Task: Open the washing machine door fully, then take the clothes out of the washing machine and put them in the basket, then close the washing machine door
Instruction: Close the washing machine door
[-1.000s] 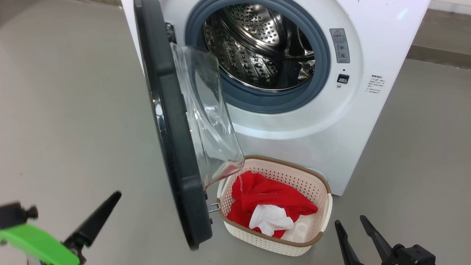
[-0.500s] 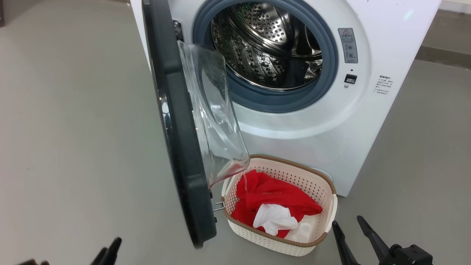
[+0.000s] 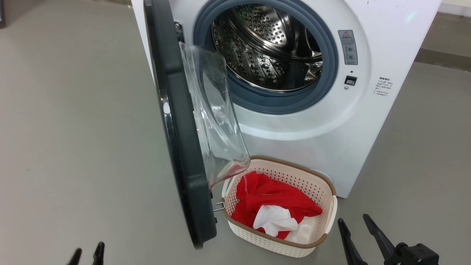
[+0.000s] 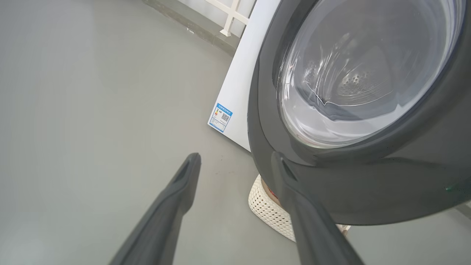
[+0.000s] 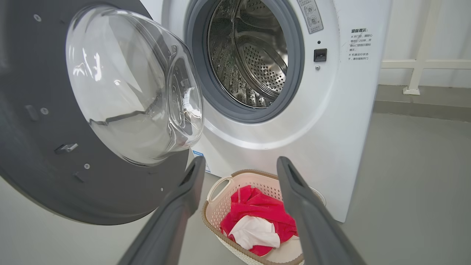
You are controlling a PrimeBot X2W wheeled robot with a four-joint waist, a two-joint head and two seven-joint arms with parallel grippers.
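At the lower left of the head view, the left tool (image 3: 87,254) stood with its fingers spread and nothing between them, low over the floor (image 3: 73,129). Just to its right the door (image 3: 182,154) hung wide open, edge-on toward the robot, hinged at the left of the washer (image 3: 312,129). In the left wrist view the tool faced the door's outer side, one finger crossing the lower black rim (image 4: 368,191); whether it touched could not be told. The door looked rigid and fairly heavy, free to swing on its hinge. Its glossy rim would likely be slippery, so a flat push on the rim near the free edge seemed safer than a pinch, and the glass bowl (image 3: 213,121) was best left alone. Right of the door the drum (image 3: 265,48) looked bare. Below it, on the floor close before the washer, sat the basket (image 3: 276,244) with the clothes (image 3: 272,198) inside, its left end just under the glass bowl. At the lower right the right tool (image 3: 353,220) was likewise spread and empty, near the basket but apart from it.
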